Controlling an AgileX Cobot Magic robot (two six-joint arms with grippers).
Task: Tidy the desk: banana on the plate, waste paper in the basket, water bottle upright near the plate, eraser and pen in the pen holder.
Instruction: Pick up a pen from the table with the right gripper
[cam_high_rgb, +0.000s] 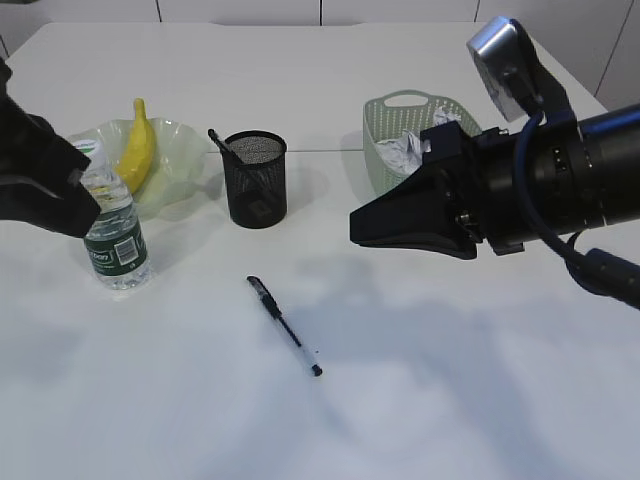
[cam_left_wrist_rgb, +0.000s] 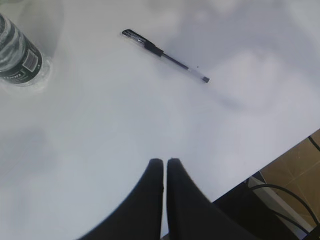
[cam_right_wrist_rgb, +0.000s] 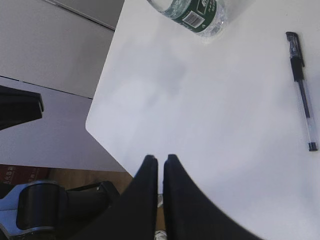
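A yellow banana (cam_high_rgb: 137, 150) lies on the pale green plate (cam_high_rgb: 183, 138). The water bottle (cam_high_rgb: 116, 237) (cam_left_wrist_rgb: 17, 55) (cam_right_wrist_rgb: 195, 12) stands upright just in front of the plate. A black pen (cam_high_rgb: 285, 326) (cam_left_wrist_rgb: 165, 55) (cam_right_wrist_rgb: 302, 85) lies loose on the table. Another pen (cam_high_rgb: 218, 141) leans in the black mesh pen holder (cam_high_rgb: 256, 180). Crumpled waste paper (cam_high_rgb: 403, 152) sits in the green basket (cam_high_rgb: 380, 165). The eraser is hidden. My left gripper (cam_high_rgb: 88, 212) (cam_left_wrist_rgb: 165, 161) is shut and empty, beside the bottle's top. My right gripper (cam_high_rgb: 353, 225) (cam_right_wrist_rgb: 160, 157) hovers shut and empty, right of the pen holder.
The white table (cam_high_rgb: 450, 380) runs wide in front of the pen. Its edge (cam_left_wrist_rgb: 260, 167) shows in the left wrist view and a rounded corner (cam_right_wrist_rgb: 89, 126) in the right wrist view, with floor and robot base beyond.
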